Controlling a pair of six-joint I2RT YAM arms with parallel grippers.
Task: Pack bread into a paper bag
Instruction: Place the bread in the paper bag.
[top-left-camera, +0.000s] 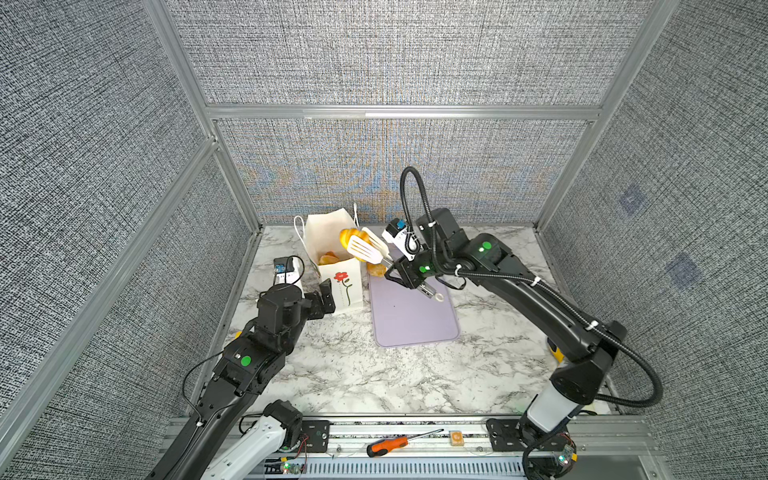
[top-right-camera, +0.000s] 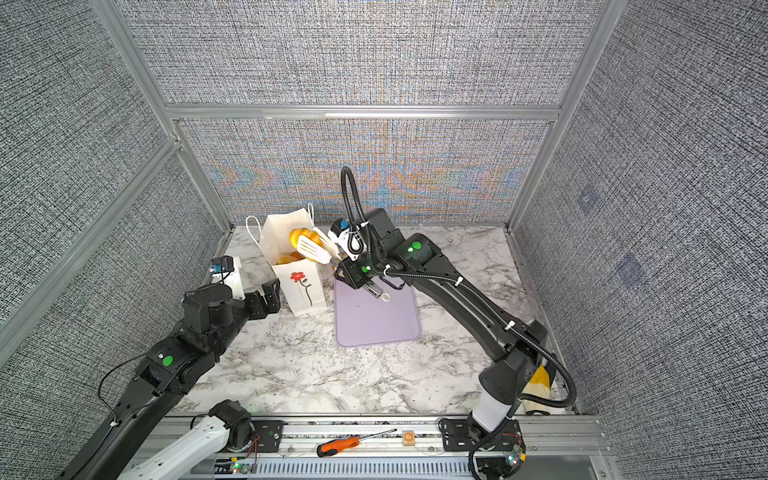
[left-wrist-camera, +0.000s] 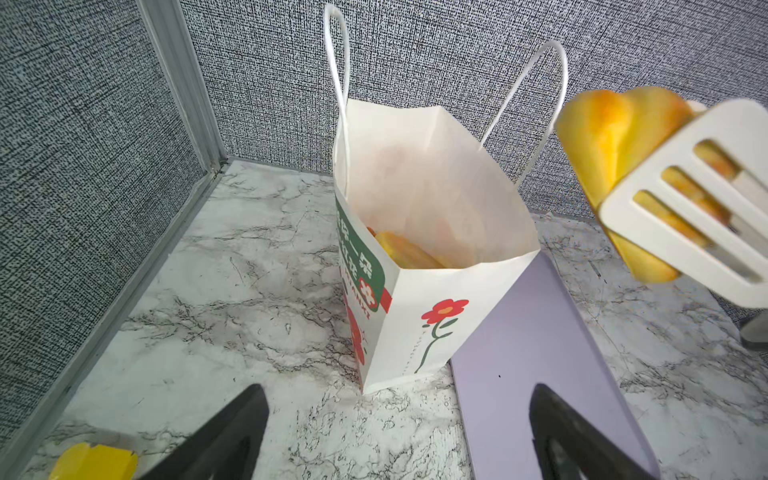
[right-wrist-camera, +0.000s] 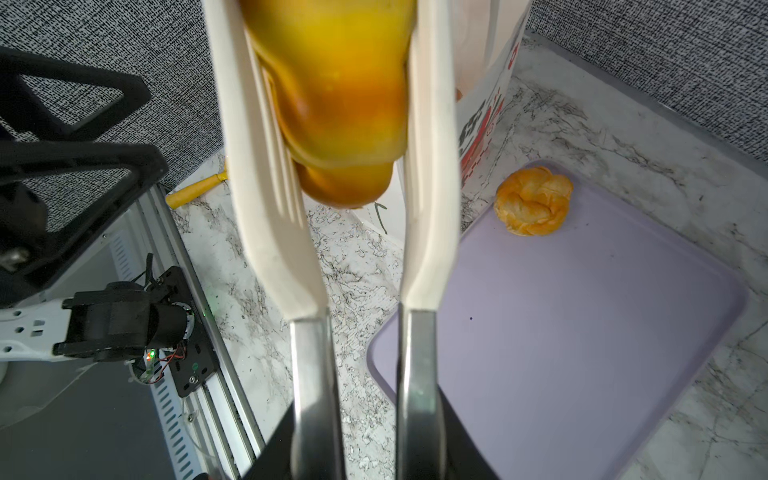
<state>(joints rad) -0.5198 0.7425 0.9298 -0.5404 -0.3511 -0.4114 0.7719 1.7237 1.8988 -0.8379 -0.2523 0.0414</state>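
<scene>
The white paper bag (top-left-camera: 338, 276) (top-right-camera: 301, 286) with a red flower stands open at the back left; several golden bread pieces (left-wrist-camera: 407, 251) lie inside. My right gripper (top-left-camera: 401, 276) (right-wrist-camera: 365, 436) is shut on the steel handles of white slotted tongs (top-left-camera: 365, 248) (right-wrist-camera: 270, 208). The tongs pinch a glossy yellow bread roll (top-left-camera: 348, 237) (top-right-camera: 299, 236) (left-wrist-camera: 602, 137) above the bag's mouth. One round knotted bun (right-wrist-camera: 534, 201) (top-left-camera: 377, 270) rests on the lilac tray's far corner. My left gripper (top-left-camera: 326, 297) (left-wrist-camera: 399, 399) is open beside the bag's front corner, holding nothing.
The lilac tray (top-left-camera: 415, 320) (top-right-camera: 374, 320) lies right of the bag on the marble table. An orange-handled screwdriver (top-left-camera: 386, 444) and a small block (top-left-camera: 456, 437) lie on the front rail. A yellow object (left-wrist-camera: 93, 461) sits near the left wall. Grey panels enclose three sides.
</scene>
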